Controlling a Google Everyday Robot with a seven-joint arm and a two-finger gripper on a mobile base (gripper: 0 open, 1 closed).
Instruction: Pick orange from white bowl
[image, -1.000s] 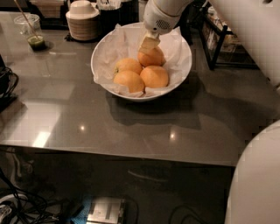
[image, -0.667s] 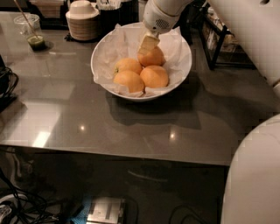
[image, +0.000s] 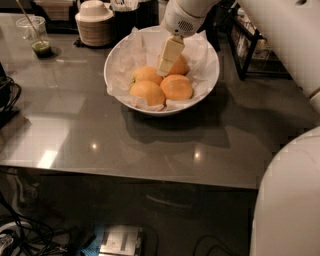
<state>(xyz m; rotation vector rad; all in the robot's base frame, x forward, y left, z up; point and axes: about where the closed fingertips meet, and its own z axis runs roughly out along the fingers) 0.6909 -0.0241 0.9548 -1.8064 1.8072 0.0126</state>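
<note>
Because the orange (image: 181, 66) at the back of the white bowl (image: 150, 111) looks firm and rollable, I'd squeeze across its widest part; my end effector (image: 166, 59) sits over it, whether clenched I cannot tell.

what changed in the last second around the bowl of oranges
The gripper has opened wider. The gripper stays low inside the white bowl at the rear orange, which has not been lifted. The other three oranges and the stack of small bowls lie as before.
</note>
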